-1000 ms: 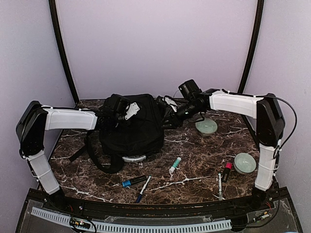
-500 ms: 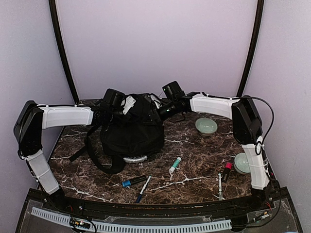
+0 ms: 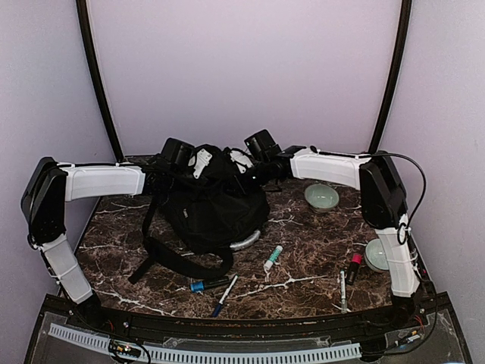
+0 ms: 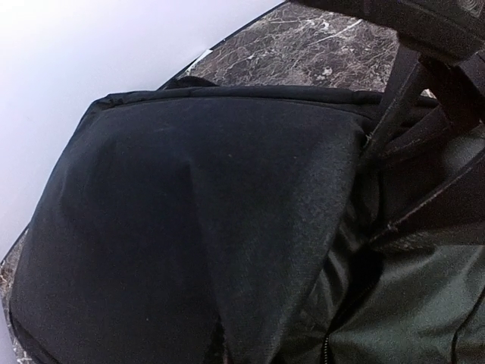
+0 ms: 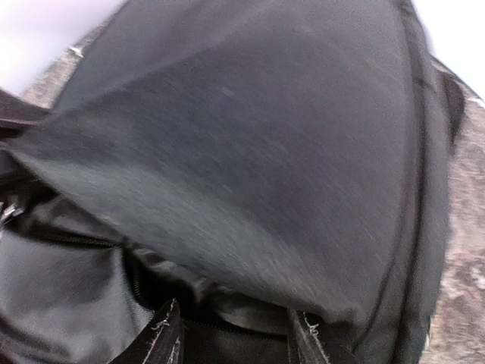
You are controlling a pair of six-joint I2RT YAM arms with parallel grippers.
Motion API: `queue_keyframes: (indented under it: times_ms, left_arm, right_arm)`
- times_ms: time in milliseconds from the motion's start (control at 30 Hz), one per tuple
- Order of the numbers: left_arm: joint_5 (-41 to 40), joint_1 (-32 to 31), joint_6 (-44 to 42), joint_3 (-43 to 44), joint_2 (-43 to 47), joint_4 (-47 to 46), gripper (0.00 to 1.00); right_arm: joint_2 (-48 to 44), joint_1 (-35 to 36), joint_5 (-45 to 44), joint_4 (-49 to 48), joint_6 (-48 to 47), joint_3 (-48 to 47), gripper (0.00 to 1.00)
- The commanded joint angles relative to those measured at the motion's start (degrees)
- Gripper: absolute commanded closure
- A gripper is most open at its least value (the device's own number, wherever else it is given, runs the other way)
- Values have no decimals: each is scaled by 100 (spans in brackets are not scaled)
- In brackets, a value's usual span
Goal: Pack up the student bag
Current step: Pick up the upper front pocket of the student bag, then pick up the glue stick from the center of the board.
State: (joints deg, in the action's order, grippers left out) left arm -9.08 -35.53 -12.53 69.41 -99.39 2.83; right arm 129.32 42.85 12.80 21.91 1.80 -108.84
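Large black fabric student bag point(image 3: 216, 216), upright at far centre, top open, straps point(image 3: 163, 254) loose in front.

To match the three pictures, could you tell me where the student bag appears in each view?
Top external: the student bag sits mid-frame, just left of centre.
Left wrist: the student bag fills most of the frame.
Right wrist: the student bag fills nearly everything.
Shared landmark: the marble table.

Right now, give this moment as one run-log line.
student bag: upright between arms | left pincer: shut on bag top | right pincer: astride bag rim, grip unclear | pens, bowls: on table
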Motion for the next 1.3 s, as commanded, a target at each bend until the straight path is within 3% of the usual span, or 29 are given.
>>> queue_keyframes:
  times_ms: [0,67,167,267,400,533,667,900,1267]
  left_arm:
    - [698,-103,335,135,612,-290,100]
    - [702,-103,352,97,599,-287,100]
    - [626,-103,350,54,577,-254,100]
    - [475,-103,274,25,603,-248,100]
    - [248,-103,134,9,606,-265,100]
    - [211,-103,78,-7,590,-285,100]
    - [162,-103,58,0,540,-281,100]
    - [159,-103,39,0,467,-279,100]
    - [220,-103,58,29,480,-213,100]
  right_arm:
    - [-6,-319,-1135,465,-445,267,53]
    - [-210,-341,-590,655,-459,265,53]
    - [-811,-446,893,778,-611,488,52]
    - [-1496,-533,1884,982,-1296,920,51]
    - [-2118,-591,2218,1579,-2652,1590,51]
    - [-2500,-597,2072,2235,-4247,2413,53]
    - [-2709,-537,1709,2293,-5078,3215,54]
    - [-2691,-2,629,1904,-5483,3568,44]
    - [-2252,790,-344,1610,-6025,3633,43]
